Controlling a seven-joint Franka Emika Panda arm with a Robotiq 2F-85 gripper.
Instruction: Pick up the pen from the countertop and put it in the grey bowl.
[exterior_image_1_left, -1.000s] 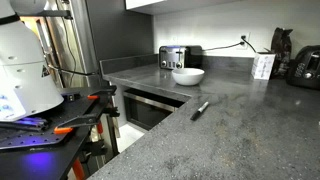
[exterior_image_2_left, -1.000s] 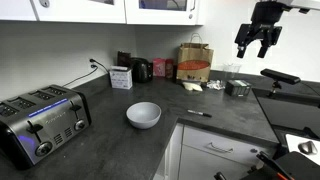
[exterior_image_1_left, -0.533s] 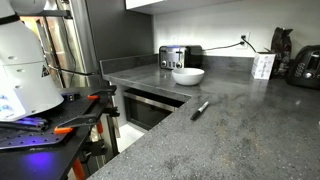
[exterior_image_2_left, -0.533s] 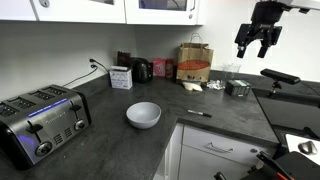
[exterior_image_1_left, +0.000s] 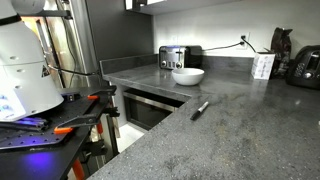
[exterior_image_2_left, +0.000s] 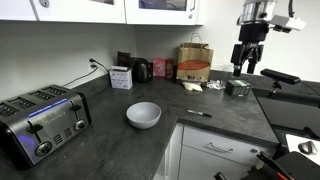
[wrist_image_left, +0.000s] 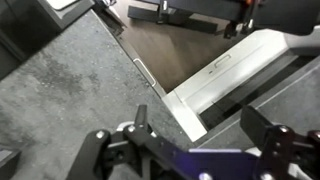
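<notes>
Tool (exterior_image_2_left: 247, 66) hangs high above the bench (exterior_image_2_left: 225, 118), over its front edge, touching nothing. In the wrist view its jaws are wide apart and empty; one finger (wrist_image_left: 140, 118) is at lower left, the other at lower right, and nothing sits between them. Below the tool (wrist_image_left: 200, 138) that view looks down on speckled grey bench (wrist_image_left: 60, 85), a white cabinet front (wrist_image_left: 235, 75) and brown floor (wrist_image_left: 175, 50).

Pen (exterior_image_2_left: 196, 113) lies flat on the bench near the inner corner of the L, close to the front edge, well apart from the tool. In an exterior view the pen (exterior_image_1_left: 200, 109) lies at an angle, alone on the dark surface (exterior_image_1_left: 240, 130).

Grey bowl (exterior_image_2_left: 143, 115) sits upright on the bench and looks empty; the pen is near it but not touching. Grey bowl (exterior_image_1_left: 188, 75) stands just in front of the toaster (exterior_image_1_left: 178, 57). In an exterior view the toaster (exterior_image_2_left: 40, 121) is big in the foreground, to one side of the bowl.

A brown paper bag (exterior_image_2_left: 195, 63) and a small white box (exterior_image_2_left: 121, 77) stand against the back wall. The white robot base (exterior_image_1_left: 22, 60) is at the frame edge.
</notes>
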